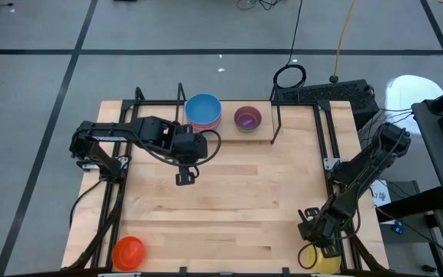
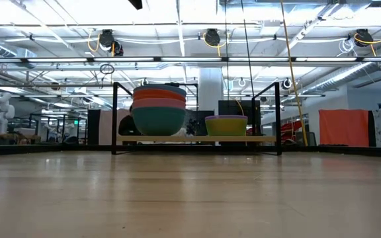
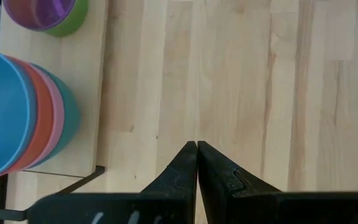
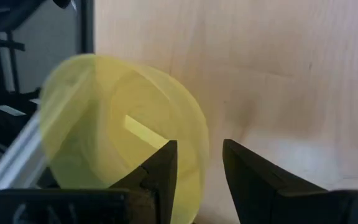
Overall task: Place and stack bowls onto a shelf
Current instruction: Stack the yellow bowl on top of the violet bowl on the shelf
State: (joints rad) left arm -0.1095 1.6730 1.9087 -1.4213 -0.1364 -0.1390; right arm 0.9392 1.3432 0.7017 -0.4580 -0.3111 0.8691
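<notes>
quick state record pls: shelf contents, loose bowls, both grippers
shelf: low light-wood shelf with black rod uprights, at the table's far edge
stack_1: blue plastic bowl on top, then orange, pink, teal
stack_2: purple plastic bowl nested in a green one
loose_1: red plastic bowl, near-left table corner
loose_2: yellow plastic bowl, near-right edge
left gripper: shut, empty, over bare table
right gripper: open, one finger inside the yellow bowl

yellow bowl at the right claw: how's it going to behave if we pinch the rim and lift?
The yellow bowl looks thin and translucent, so it is probably light, and its wall may flex under a pinch. Its surface seems smooth, so it could slip between the fingers of the open right claw. It sits at the table edge, so a nudge might push it off.
</notes>
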